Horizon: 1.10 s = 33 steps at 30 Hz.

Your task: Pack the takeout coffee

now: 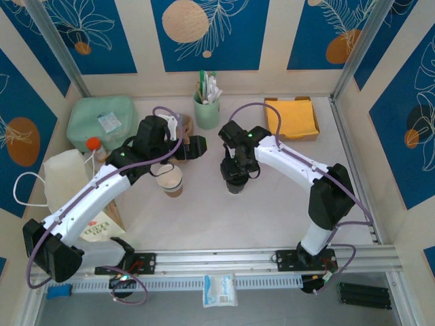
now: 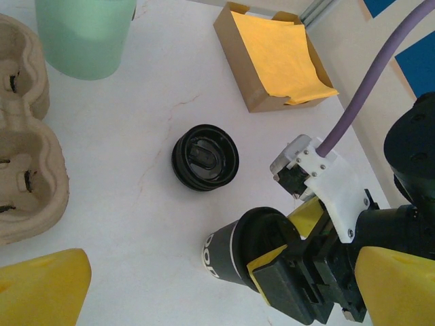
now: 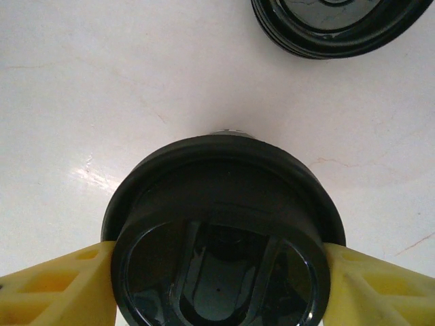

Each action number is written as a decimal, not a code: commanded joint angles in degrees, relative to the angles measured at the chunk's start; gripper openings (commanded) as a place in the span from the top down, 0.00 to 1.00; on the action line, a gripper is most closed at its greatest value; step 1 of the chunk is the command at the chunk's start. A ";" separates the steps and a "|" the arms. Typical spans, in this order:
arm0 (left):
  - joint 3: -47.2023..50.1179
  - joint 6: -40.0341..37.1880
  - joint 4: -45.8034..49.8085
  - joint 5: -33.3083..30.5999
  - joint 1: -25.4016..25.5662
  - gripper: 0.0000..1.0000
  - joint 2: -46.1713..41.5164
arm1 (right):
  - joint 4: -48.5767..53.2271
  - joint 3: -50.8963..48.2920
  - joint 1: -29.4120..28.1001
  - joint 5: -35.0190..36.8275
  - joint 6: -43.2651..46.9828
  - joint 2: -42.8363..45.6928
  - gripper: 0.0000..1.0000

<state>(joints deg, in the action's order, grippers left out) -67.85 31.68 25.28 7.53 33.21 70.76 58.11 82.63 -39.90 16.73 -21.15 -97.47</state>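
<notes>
A dark grey cup with a black lid (image 2: 234, 255) stands mid-table. My right gripper (image 1: 236, 178) comes down over it, and its yellow fingers (image 3: 61, 285) press against both sides of the lid (image 3: 221, 231). The takeout coffee's brown paper cup (image 1: 170, 180) stands to the left with its white inside showing and no lid on it. A loose black lid (image 2: 204, 156) lies flat on the table beyond the dark cup and appears again, as a loose black lid (image 3: 340, 20), in the right wrist view. My left gripper (image 1: 190, 146) hangs open over the near end of the pulp carrier (image 2: 27, 142), holding nothing.
A mint-green cup of stirrers (image 1: 206, 109) stands at the back. A cardboard box of yellow napkins (image 1: 293, 117) sits back right. At the left are a mint container (image 1: 100, 122), an orange-capped bottle (image 1: 93, 145) and a white bag (image 1: 68, 178).
</notes>
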 commanded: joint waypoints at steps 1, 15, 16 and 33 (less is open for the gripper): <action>-0.46 0.77 -1.30 1.78 -0.56 0.01 -0.15 | 1.93 -1.18 1.21 1.93 0.39 3.38 0.35; -3.62 0.56 -2.01 4.64 2.94 0.01 4.35 | 1.72 -2.65 20.70 0.10 4.10 9.19 0.36; -4.16 0.57 -2.28 4.77 3.64 0.01 5.25 | 1.57 -2.45 22.08 0.71 4.03 8.85 0.36; -7.56 1.09 -5.66 5.58 10.89 0.01 14.53 | -1.37 1.15 36.48 -0.36 2.60 0.22 0.36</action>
<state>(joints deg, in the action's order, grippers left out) -73.14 32.51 21.69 12.10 43.68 84.93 57.45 82.52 -4.23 17.80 -18.00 -96.09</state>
